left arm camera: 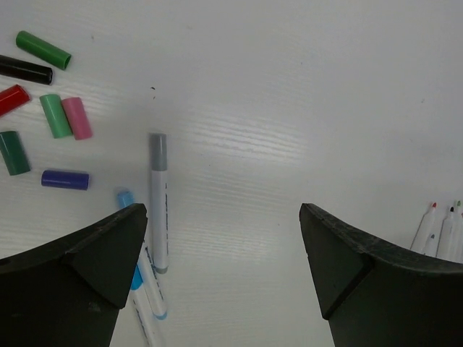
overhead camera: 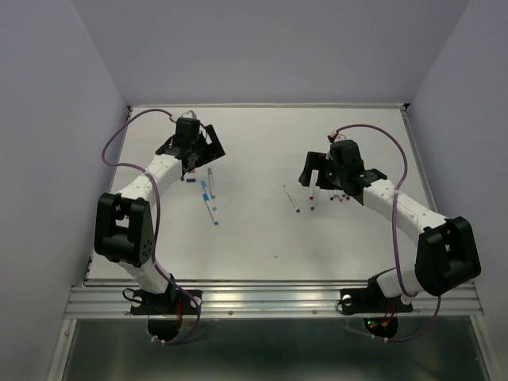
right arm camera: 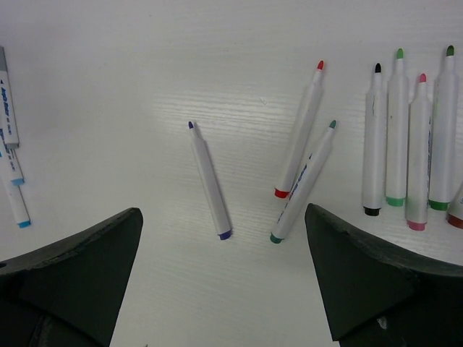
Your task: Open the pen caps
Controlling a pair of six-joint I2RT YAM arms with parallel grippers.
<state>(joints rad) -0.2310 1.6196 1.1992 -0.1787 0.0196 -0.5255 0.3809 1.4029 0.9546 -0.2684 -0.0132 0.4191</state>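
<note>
The pen caps lie loose in a cluster on the table, up and to one side of the left gripper. They are green, black, red, pink and purple, and seem kept together as a discard pile. The bare pens lie over by the right gripper, several in a neat row. Both grippers stand spread wide, holding nothing. A grey-capped pen and the blue-capped ones beside it look like what's left to do.
</note>
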